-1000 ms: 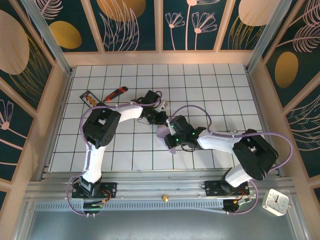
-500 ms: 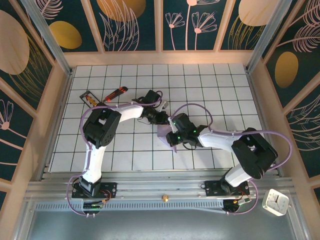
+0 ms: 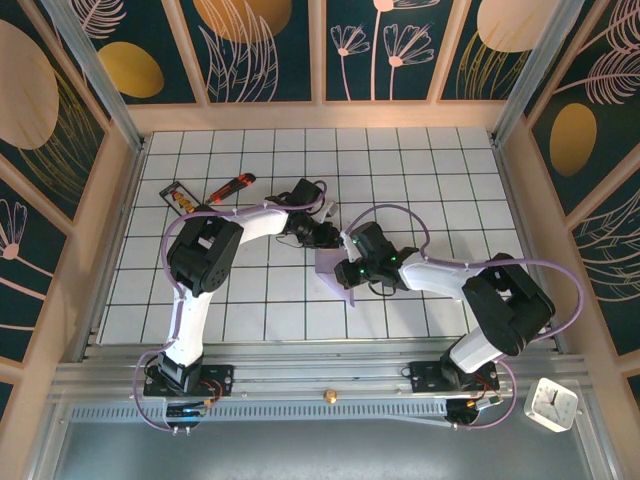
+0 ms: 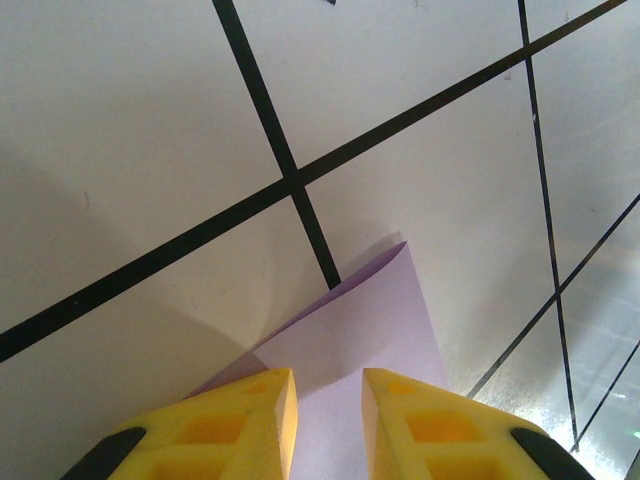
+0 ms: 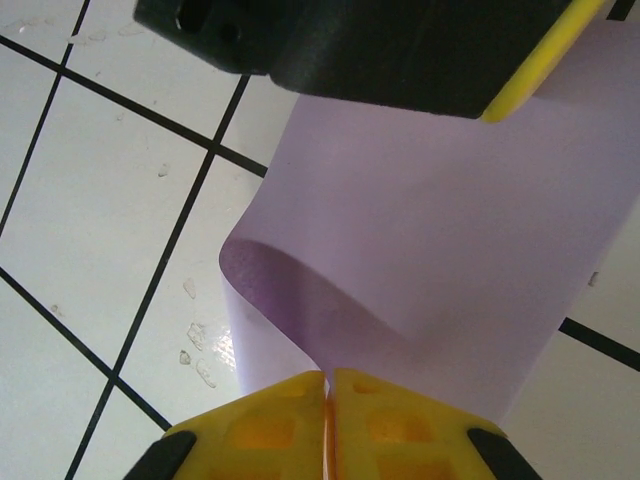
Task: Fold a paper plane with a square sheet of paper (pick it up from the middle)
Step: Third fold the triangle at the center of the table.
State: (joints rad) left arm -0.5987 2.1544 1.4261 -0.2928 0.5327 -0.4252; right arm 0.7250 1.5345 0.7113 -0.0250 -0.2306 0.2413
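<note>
A red-orange utility knife (image 3: 229, 187) and a black-framed card (image 3: 180, 195) lay close together at the far left. Mid-table, the right arm overhung much of the square sheet of paper (image 3: 333, 272), which was curled over itself, its visible strip slanting near-right. The right gripper (image 5: 327, 378) pinched its edge, and the left gripper (image 4: 328, 385) stood slightly parted above it.

This is a robotics lab test cell, where a left arm (image 3: 200, 255) and a right arm (image 3: 505, 305) stand bolted to a metal rail (image 3: 330, 372) edging a white gridded table (image 3: 420, 160), boxed in by wood-framed leaf-pattern panels (image 3: 260, 50) and aluminium posts (image 3: 100, 75).
</note>
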